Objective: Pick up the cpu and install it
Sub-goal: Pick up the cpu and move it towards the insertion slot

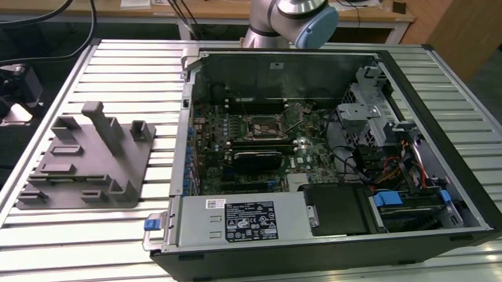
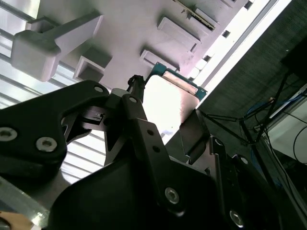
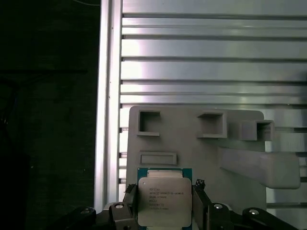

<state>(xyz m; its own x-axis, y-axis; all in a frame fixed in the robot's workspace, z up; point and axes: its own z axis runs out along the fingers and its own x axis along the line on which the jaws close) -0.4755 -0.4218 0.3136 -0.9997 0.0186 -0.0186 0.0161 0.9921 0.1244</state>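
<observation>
The cpu (image 3: 164,197) is a flat square chip with a shiny silver top and a thin green rim. It sits between the two black fingers of my gripper (image 3: 164,203), which is shut on its opposite edges. In the second wrist view the cpu (image 2: 169,98) glares white between the fingers (image 2: 135,103), well above the grey tray (image 2: 124,33). That grey tray (image 3: 192,158) with upright posts lies below the held chip. In the exterior view the tray (image 1: 86,161) rests at the left, and the black socket (image 1: 265,126) sits on the motherboard inside the open computer case (image 1: 188,117).
The ribbed aluminium table (image 1: 126,70) carries the tray and the case. The arm's base (image 1: 294,17) stands behind the case. Drive cages and cables (image 1: 377,135) crowd the case on the exterior view's right, and a power supply (image 1: 243,220) fills its near side. The table's edge (image 3: 108,96) drops to dark floor.
</observation>
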